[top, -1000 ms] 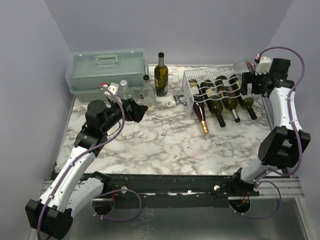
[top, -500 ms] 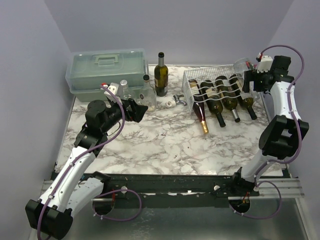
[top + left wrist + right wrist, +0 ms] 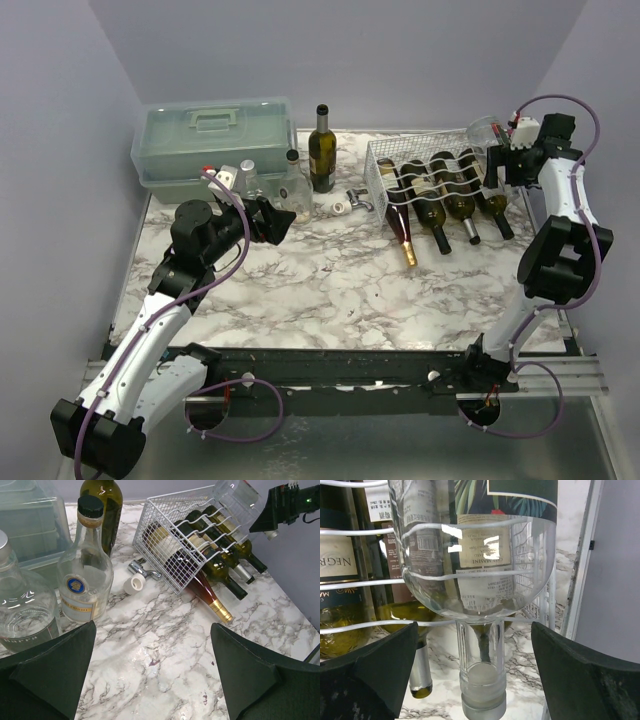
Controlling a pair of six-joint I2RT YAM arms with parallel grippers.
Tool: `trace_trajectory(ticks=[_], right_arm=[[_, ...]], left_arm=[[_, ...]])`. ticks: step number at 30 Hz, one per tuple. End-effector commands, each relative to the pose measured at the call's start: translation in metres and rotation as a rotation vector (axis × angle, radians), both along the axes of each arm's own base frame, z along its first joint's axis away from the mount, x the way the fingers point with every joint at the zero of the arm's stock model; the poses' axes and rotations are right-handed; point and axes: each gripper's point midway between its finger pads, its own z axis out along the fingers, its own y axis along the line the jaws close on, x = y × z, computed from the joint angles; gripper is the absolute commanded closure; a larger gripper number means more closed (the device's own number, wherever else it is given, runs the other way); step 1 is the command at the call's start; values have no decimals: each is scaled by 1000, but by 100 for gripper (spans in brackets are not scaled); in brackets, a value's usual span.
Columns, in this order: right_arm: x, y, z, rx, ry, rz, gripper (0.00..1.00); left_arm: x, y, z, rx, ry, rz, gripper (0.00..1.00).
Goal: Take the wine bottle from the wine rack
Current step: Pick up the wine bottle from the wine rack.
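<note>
Clear wine bottle (image 3: 477, 580): lying on the top wires of the wine rack (image 3: 375, 180), at its far right corner, capped neck pointing toward the right wrist camera. Not yet lifted. Beneath it, four dark bottles (image 3: 437, 205) in the cradles, necks jutting out over the marble table (image 3: 320, 270).

Right gripper (image 3: 474, 630): spread wide, one finger to each side of the neck, clear of the glass as far as the wrist view shows. Compared with a second ago: elbow carried farther toward the far wall, forearm steeper, hand almost where it was. Read as a last squaring-up on the neck, not a fresh approach. Step in hand, by this reading: closing on the neck, with the lift to follow. Handling note: smooth round glass, slender neck, bulky body beyond the fingers, so likely to tip or slide if pinched off-centre.

Left gripper (image 3: 152, 625): likewise spread, holding nothing, hanging over the left half of the table, unchanged over that second. Just ahead of it, two clear spirit bottles (image 3: 85, 575). Behind these, a pale green toolbox (image 3: 210, 140) and an upright bottle (image 3: 321, 150). Between them and the rack, a small white cap (image 3: 134, 583).
</note>
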Motion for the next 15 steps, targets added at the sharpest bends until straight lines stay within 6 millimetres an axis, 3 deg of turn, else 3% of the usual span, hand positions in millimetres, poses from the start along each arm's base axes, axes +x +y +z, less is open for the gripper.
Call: trace_trajectory(ticks=[1, 15], right_arm=[[4, -6, -3, -1, 11, 9, 4], [12, -8, -20, 23, 41, 9, 14]], left_arm=[[-1, -1, -3, 3, 0, -16, 1], [-1, -2, -5, 7, 4, -16, 1]])
